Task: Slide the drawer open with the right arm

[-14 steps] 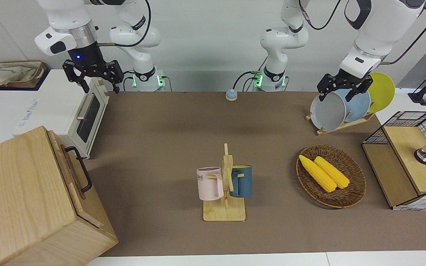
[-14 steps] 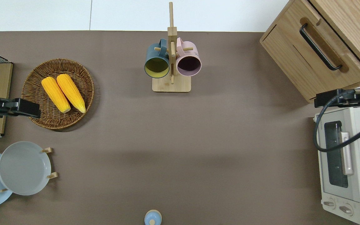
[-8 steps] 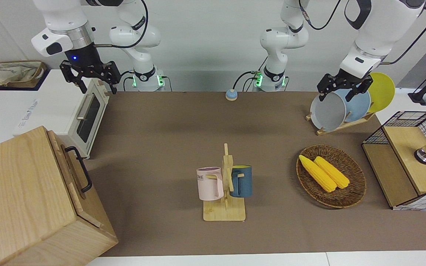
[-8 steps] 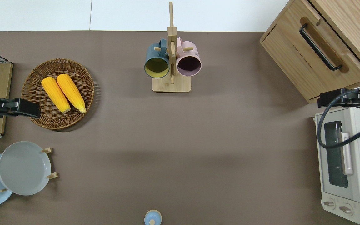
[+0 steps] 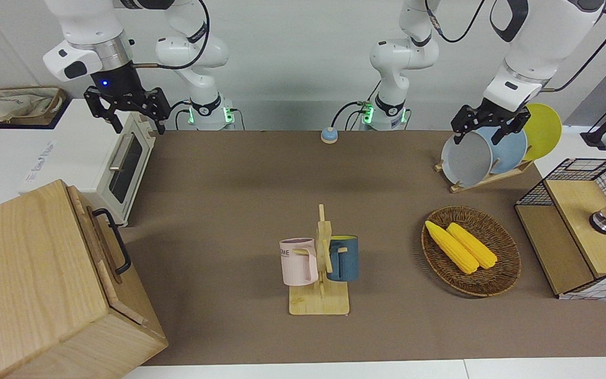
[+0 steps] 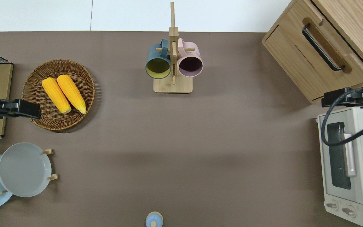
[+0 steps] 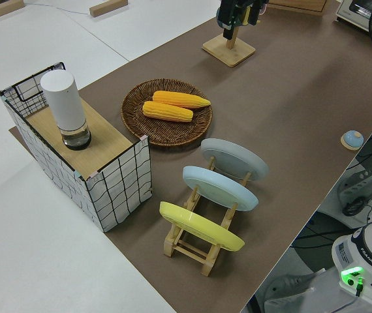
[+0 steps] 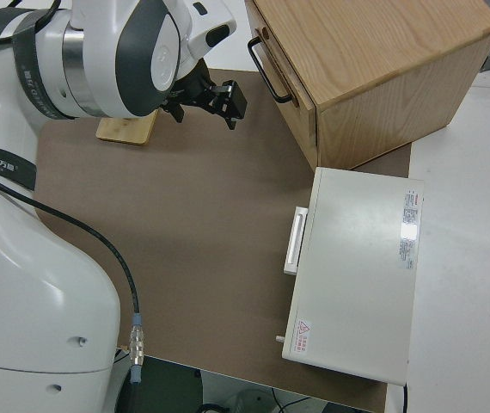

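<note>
Right end effector [image 5: 127, 109] spread, drawer [image 6: 318, 53] shut

1. The right gripper [image 5: 127, 108] sits as high as before, with its fingers spread.
2. Seen from overhead, it now lies closer to the right arm's end, over the toaster oven's [image 6: 354, 170] top edge.

Drawer [image 6: 318, 55] front faces bare brown mat [image 6: 232, 132] — open passage there. Toaster oven [image 6: 348, 167] sits just beside the cabinet on the robots' side, narrowing that approach. Right gripper [image 5: 127, 108], fingers spread, hangs above the oven's corner. Mug rack [image 6: 172, 63] stands well apart — no obstruction. Black handle [image 6: 321, 47] unobstructed.
</note>
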